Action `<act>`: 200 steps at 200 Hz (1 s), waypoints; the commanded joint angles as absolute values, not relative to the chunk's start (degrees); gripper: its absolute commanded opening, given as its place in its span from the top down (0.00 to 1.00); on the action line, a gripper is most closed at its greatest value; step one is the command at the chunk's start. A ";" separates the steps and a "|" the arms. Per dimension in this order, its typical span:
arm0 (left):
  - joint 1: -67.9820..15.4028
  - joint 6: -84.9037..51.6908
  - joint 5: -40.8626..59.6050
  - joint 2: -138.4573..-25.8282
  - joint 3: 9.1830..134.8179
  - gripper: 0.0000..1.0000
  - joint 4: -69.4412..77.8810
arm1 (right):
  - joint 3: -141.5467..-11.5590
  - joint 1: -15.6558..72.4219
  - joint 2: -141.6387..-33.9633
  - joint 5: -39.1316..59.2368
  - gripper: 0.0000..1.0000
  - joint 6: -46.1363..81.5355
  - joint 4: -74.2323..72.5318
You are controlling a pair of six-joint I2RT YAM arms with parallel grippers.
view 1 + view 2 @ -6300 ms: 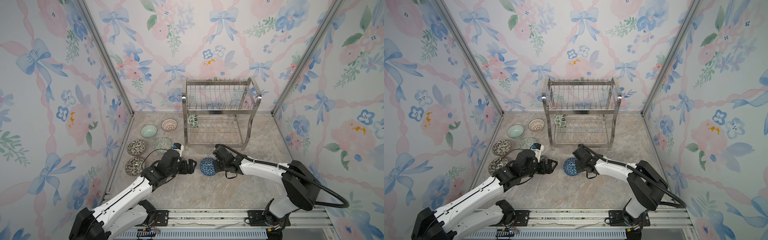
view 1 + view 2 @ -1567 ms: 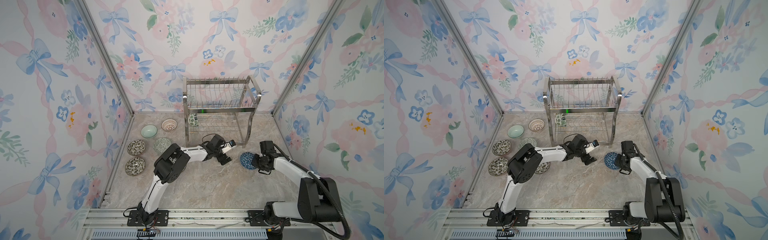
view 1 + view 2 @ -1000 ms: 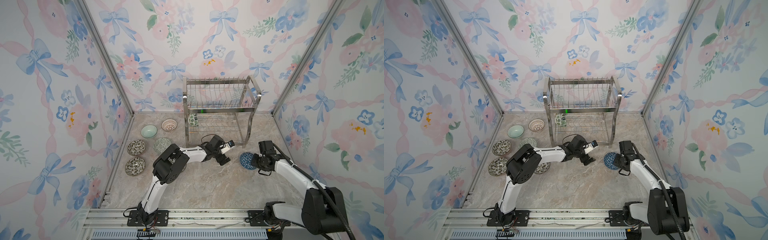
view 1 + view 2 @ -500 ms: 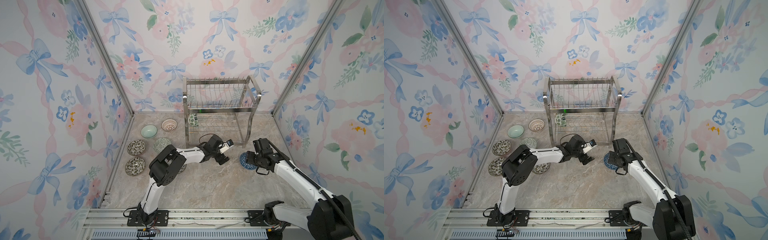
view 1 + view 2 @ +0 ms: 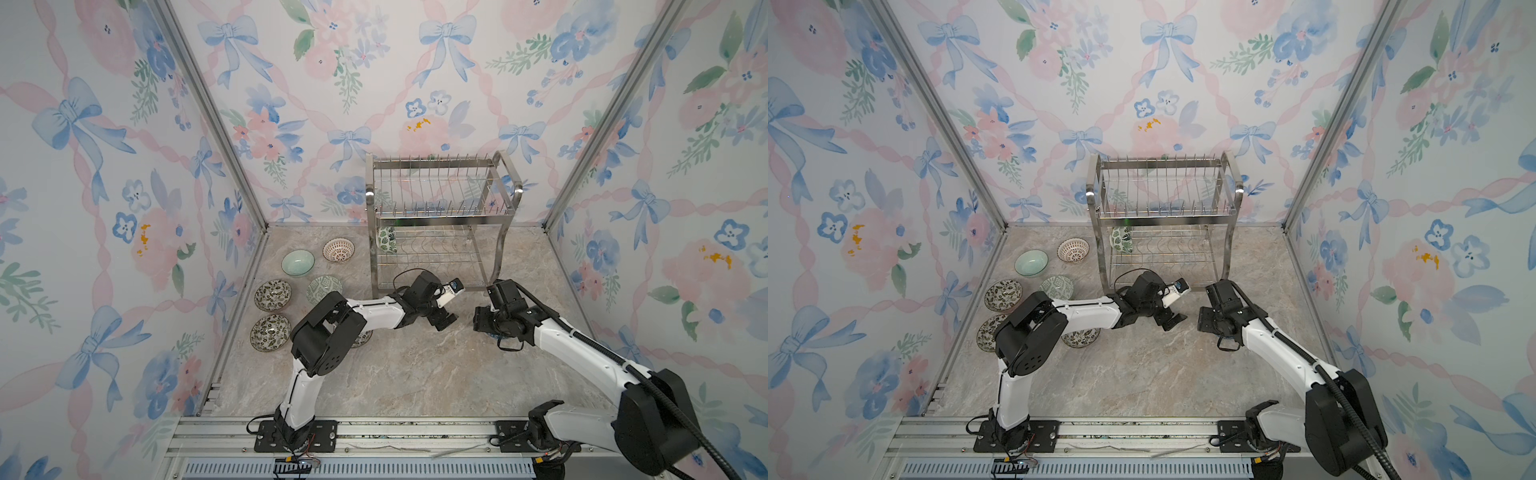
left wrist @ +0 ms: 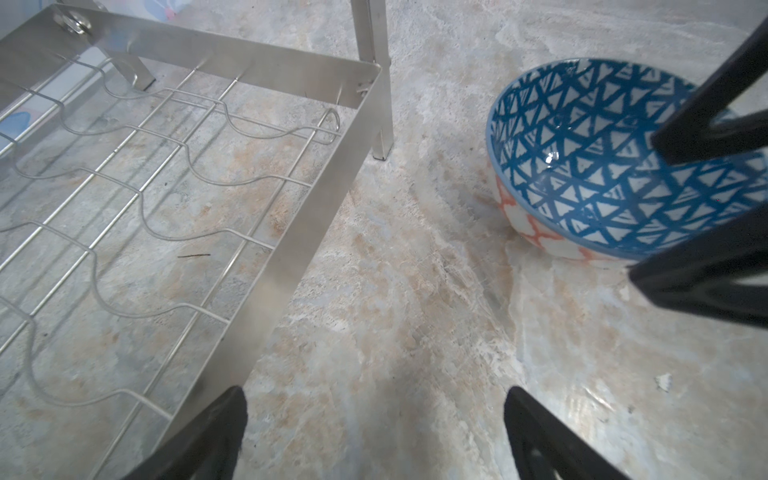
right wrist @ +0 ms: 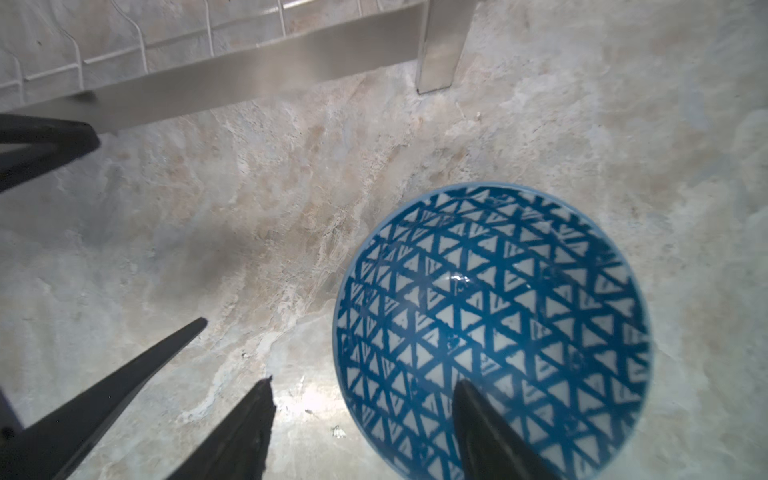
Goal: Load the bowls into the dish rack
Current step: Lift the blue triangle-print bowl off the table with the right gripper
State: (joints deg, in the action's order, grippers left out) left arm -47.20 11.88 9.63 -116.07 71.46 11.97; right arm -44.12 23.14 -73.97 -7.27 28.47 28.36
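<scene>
Beside the dish rack (image 5: 440,215): blue-triangle bowl (image 7: 490,316), orange-latticed outside, upright.
Your right gripper (image 7: 363,380) straddles its rim, jaws apart; left gripper (image 6: 374,388) gapes wide; rack holds one leaf-print bowl (image 5: 386,242).

You can count eight bowls in all: three dark flower bowls (image 5: 273,295), one pale green bowl (image 5: 297,263), one red lattice bowl (image 5: 338,250), one green pattern bowl (image 5: 324,288), one leaf bowl (image 5: 386,241) and one blue triangle bowl (image 7: 490,324). One dark flower bowl is mostly hidden, so you only see its edge. You also have one dish rack (image 5: 444,215) and two robot arms, a left arm (image 5: 374,311) and a right arm (image 5: 582,349).
</scene>
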 commanded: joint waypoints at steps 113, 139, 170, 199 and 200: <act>-46.23 13.07 10.24 -117.64 73.20 0.02 12.66 | -46.36 24.18 -82.06 -10.62 0.94 26.73 27.32; -46.14 14.03 10.02 -118.52 73.97 0.02 12.57 | -46.90 24.12 -80.89 -10.37 0.99 26.35 27.95; -46.06 14.86 10.06 -120.11 76.46 0.02 10.41 | -47.20 24.01 -79.99 -9.93 0.99 26.36 28.30; -45.79 15.38 10.83 -121.87 78.79 0.02 8.06 | -47.57 23.67 -79.11 -9.92 0.99 26.25 28.99; -45.79 15.38 10.82 -121.89 78.86 0.02 8.03 | -47.60 23.65 -79.02 -9.93 0.99 26.27 29.04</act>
